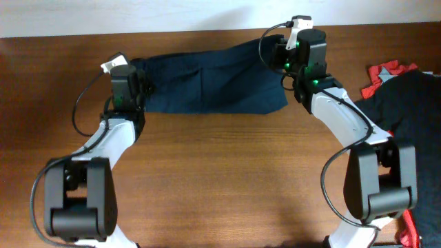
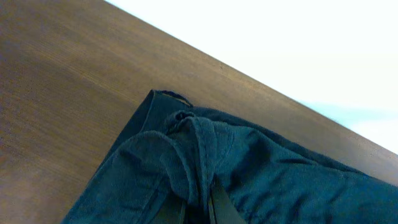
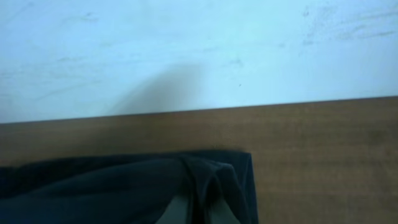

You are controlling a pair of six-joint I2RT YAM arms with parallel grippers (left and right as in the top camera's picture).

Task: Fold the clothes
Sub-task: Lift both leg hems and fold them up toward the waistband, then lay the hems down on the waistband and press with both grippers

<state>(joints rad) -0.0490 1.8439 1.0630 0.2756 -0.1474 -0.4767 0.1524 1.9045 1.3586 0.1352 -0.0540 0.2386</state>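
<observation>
Even light, blurry wrist views

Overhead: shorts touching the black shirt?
No: the shorts stop well clear of the black shirt, with bare table showing between them.

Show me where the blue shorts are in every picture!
Overhead: the shorts lie at the top middle, stretched sideways on the table.
Left wrist: they fill the bottom middle and right, bunched up at the bottom edge.
Right wrist: they sit at the bottom left, with one corner bunched up.
Shared landmark: the table's far edge, where brown wood meets white, just past the shorts in all three.
</observation>
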